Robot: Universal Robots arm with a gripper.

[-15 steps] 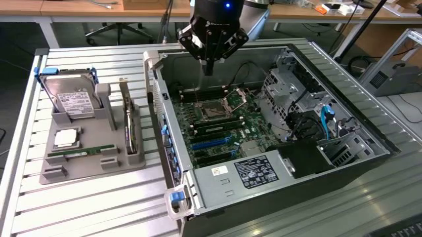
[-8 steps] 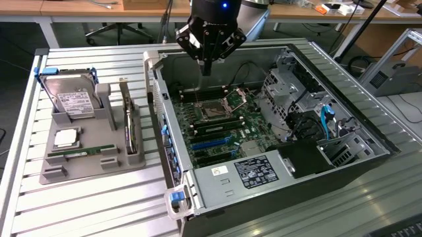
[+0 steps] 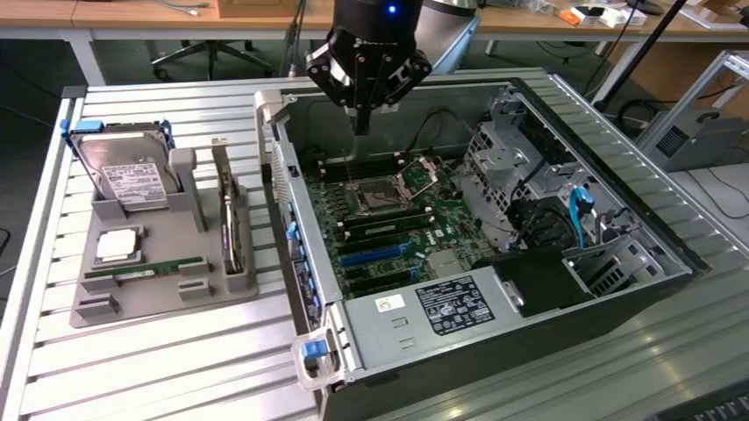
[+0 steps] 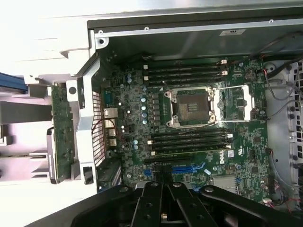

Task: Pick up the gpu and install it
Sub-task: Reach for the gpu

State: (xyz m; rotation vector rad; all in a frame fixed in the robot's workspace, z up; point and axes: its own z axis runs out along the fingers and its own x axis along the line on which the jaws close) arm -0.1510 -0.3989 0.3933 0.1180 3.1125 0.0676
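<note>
One thin gpu [image 3: 237, 235] stands on edge in the holder [image 3: 158, 250] — light, stiff, fragile, I judge; best held by its upper edge. My gripper [image 3: 360, 121] has jaws pressed together, empty.

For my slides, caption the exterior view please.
Shut end effector hangs over the open computer case; the gpu stands on edge in the gray holder.

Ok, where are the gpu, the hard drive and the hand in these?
gpu [image 3: 237, 241]: exterior view, upper edge of the upright card.
hard drive [image 3: 131, 182]: exterior view, on its white label.
hand [image 3: 361, 125]: exterior view, between the shut fingertips.
</note>
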